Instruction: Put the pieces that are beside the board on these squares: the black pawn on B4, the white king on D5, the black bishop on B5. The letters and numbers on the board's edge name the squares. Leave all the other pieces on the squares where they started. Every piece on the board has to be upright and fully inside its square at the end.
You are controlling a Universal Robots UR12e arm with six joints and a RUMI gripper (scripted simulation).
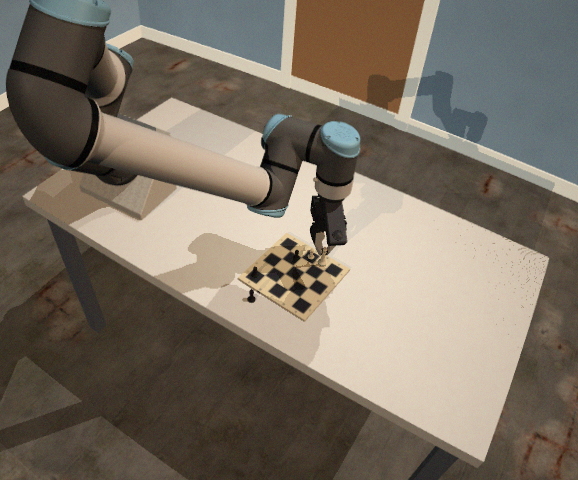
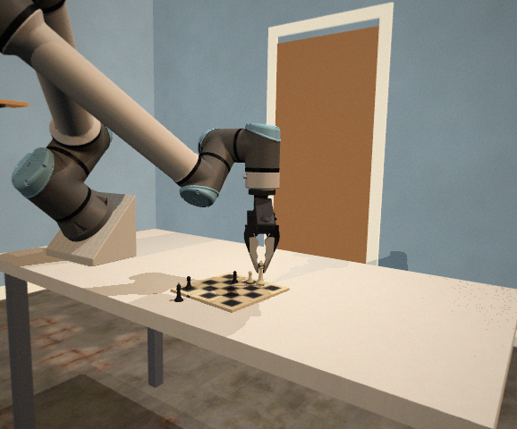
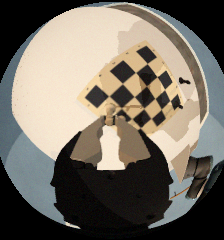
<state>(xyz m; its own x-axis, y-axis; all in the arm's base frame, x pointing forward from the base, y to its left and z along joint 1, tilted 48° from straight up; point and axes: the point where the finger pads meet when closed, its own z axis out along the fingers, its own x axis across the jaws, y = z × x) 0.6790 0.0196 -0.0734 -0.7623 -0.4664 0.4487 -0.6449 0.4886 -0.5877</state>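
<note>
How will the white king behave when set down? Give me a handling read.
Probably rigid: the white king shows no bending between the shut fingers of the gripper. Likely tippy: it is tall and slender over a small base, so release it upright on the board. Its smooth sides may slip in a light grip.
</note>
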